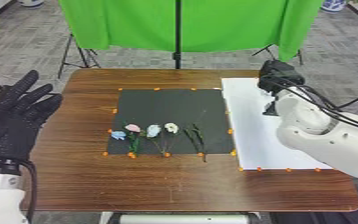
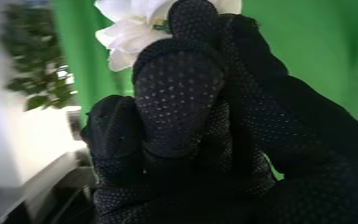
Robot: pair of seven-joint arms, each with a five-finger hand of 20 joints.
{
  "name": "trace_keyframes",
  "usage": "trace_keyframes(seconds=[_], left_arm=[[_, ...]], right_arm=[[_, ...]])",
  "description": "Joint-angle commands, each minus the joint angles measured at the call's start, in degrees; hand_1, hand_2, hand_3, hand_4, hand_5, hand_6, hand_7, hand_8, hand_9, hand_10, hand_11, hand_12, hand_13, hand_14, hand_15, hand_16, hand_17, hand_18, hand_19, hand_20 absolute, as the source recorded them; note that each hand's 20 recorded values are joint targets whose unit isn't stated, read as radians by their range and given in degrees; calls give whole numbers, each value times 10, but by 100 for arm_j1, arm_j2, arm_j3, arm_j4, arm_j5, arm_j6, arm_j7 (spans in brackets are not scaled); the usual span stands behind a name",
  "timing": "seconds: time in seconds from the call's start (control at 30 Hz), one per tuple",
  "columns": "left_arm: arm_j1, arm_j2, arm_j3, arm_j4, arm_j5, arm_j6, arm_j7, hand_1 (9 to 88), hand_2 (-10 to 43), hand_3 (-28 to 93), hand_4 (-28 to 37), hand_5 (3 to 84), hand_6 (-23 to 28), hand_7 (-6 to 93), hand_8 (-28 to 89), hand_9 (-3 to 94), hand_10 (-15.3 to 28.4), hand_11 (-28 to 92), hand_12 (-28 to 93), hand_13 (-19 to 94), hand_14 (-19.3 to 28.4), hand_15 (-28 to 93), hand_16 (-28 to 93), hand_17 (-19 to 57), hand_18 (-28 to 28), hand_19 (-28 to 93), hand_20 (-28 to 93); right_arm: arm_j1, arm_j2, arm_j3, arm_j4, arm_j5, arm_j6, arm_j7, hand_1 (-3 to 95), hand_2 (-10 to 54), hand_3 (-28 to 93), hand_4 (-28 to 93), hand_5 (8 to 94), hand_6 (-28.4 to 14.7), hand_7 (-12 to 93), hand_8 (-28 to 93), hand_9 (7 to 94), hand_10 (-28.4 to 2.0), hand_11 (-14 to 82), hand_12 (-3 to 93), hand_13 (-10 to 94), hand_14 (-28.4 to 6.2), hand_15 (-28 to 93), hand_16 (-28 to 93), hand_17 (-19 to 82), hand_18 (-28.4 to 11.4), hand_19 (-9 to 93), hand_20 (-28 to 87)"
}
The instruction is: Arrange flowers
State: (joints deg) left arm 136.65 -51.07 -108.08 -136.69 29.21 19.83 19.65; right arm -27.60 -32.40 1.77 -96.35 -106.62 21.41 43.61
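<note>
At the upper right of the head view, a black-gloved right hand (image 1: pixel 280 76) above a white sheet (image 1: pixel 254 132) on a brown wooden table (image 1: pixel 69 185). In the right wrist view, fingers drawn together, apparently clamped on a large white bloom (image 2: pixel 120 39) with petals just beyond the fingertips. Below that hand, a small dark shape (image 1: pixel 270 109), too unclear to name. Near the centre of the head view, lying on a dark mat (image 1: pixel 158 106): a blue flower (image 1: pixel 118 135), a pink flower (image 1: pixel 133 128), a pale blue flower (image 1: pixel 153 130), a small white flower (image 1: pixel 171 127) and green sprigs (image 1: pixel 198 135). At the left edge, a left hand (image 1: pixel 8 117) with fingers spread, holding nothing. Probably early in the arranging: one bloom picked up, four flowers and the greenery left to place. Cannot tell whether any are already arranged.
</note>
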Motion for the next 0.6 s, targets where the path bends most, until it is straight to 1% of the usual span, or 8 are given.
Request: trace_keyframes(seconds=[0.03,0.07,0.17,0.23,0.3,0.37,0.43,0.6], left_arm=[[-50,-19,13,48,44,-48,-126,207,83,766,-283,344,88,115,-84,298,187,241,104,245,273,523,-103,-68,244,629,57],[-71,3,26,54,40,-45,-122,207,83,766,-283,344,88,115,-84,298,187,241,103,245,273,523,-103,-68,244,629,57],[-150,42,45,73,39,-59,-167,207,83,766,-283,344,88,115,-84,298,187,240,103,245,273,523,-103,-68,244,629,57],[-167,23,33,74,61,-54,-206,207,83,767,-283,344,88,115,-84,298,188,240,103,245,274,524,-103,-68,244,629,57],[-107,15,-12,60,52,-33,-200,207,83,768,-283,344,88,115,-84,298,188,240,103,245,274,524,-103,-68,244,629,57],[-123,13,5,69,32,-49,-193,207,83,767,-283,344,88,115,-84,298,188,239,103,245,273,523,-103,-68,244,629,57],[-187,17,38,91,52,-61,-227,207,83,768,-283,345,89,115,-84,298,188,240,103,244,273,523,-103,-68,244,629,57],[-187,20,34,94,50,-87,-238,207,83,767,-283,344,89,115,-84,298,188,240,103,244,273,522,-103,-68,244,629,57]], right_arm=[[95,-978,-41,-479,157,-95,-413,567,-95,784,-283,815,7,324,39,937,-49,122,365,863,15,603,230,517,-150,932,379],[85,-1089,-45,-494,174,-129,-449,567,-95,783,-283,815,7,324,39,937,-49,122,365,864,14,603,230,517,-150,932,379],[-42,-1367,-14,-524,250,-256,-466,567,-95,783,-283,816,7,321,40,937,-49,122,365,864,13,605,229,517,-150,932,381],[-28,-1528,-177,-524,282,-245,-410,568,-95,781,-283,816,8,321,42,937,-49,122,365,864,12,606,227,516,-150,932,383],[-62,-1737,-288,-432,265,-353,-395,568,-95,781,-283,817,8,319,41,937,-49,122,364,863,11,607,226,517,-150,932,384],[-12,-1894,-502,-343,335,-263,-259,568,-95,781,-283,817,8,318,42,937,-49,122,363,864,9,608,224,516,-151,932,385],[-181,-1946,-375,-324,416,-364,-230,567,-95,781,-283,817,9,318,43,937,-49,122,364,864,9,609,220,516,-151,932,387],[-306,-2031,-434,-291,475,-395,-147,567,-95,778,-283,817,9,317,44,937,-48,122,363,864,6,612,216,516,-151,932,388]])
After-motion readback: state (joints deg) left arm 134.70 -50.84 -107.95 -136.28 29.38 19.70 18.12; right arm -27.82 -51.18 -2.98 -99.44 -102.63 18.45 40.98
